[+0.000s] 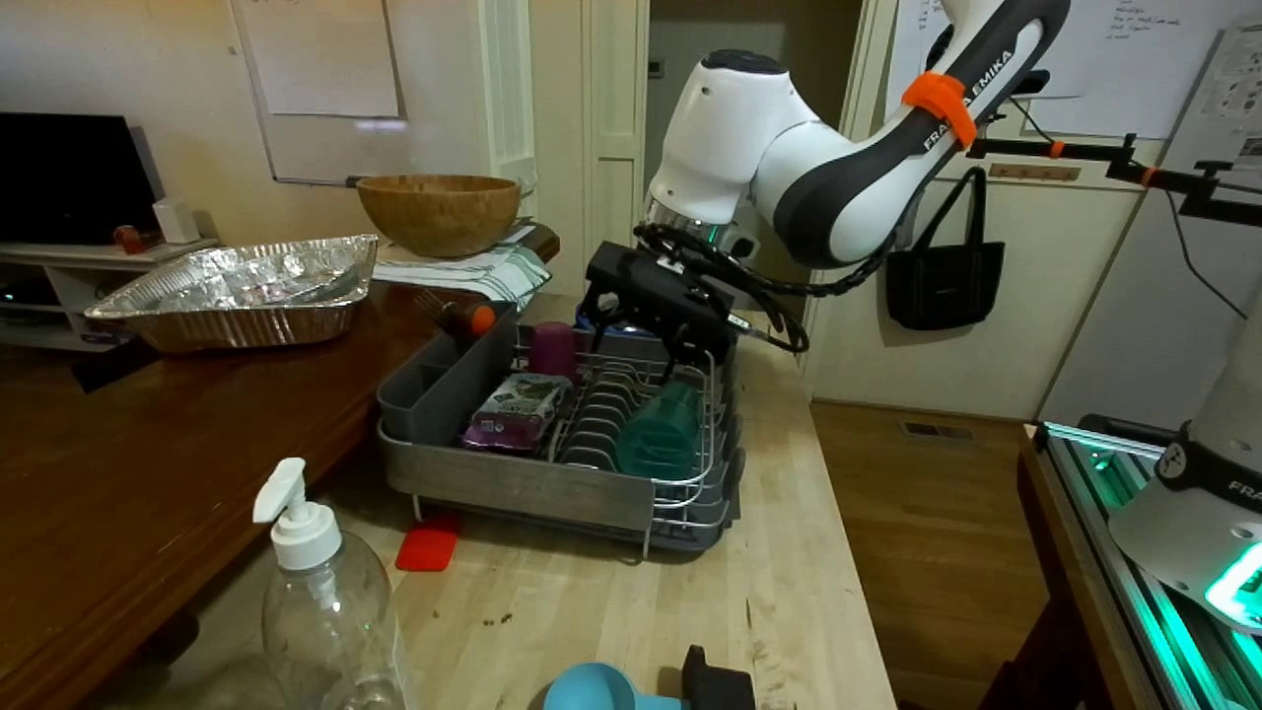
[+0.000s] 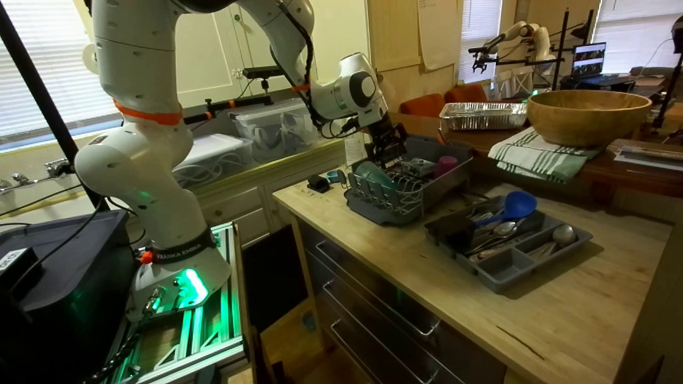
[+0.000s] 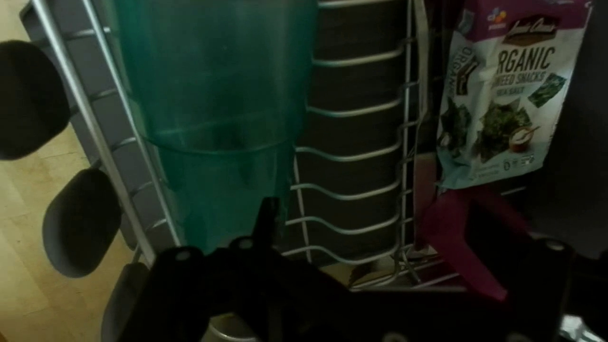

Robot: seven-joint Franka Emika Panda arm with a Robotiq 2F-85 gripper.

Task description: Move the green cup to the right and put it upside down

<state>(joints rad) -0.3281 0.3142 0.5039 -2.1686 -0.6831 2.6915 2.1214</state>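
The green cup (image 1: 659, 431) lies tilted on its side against the wire tines of the dish rack, also visible in an exterior view as a see-through green cup (image 2: 375, 175). In the wrist view the green cup (image 3: 213, 95) fills the upper left, narrowing toward my gripper. My gripper (image 1: 631, 361) hangs over the rack, jaws wide apart with nothing held. Its left finger (image 3: 268, 213) overlaps the cup's narrow end in the wrist view; whether they touch I cannot tell. The right finger shows dark in front of a purple cup (image 3: 451, 232).
Around the cup stands the grey dish rack (image 1: 523, 483), with a snack package (image 1: 520, 409) and the purple cup (image 1: 553, 350) inside. A soap bottle (image 1: 330, 602) and light-blue scoop (image 1: 592, 687) sit on the counter. Beyond the rack is a cutlery tray (image 2: 501, 274).
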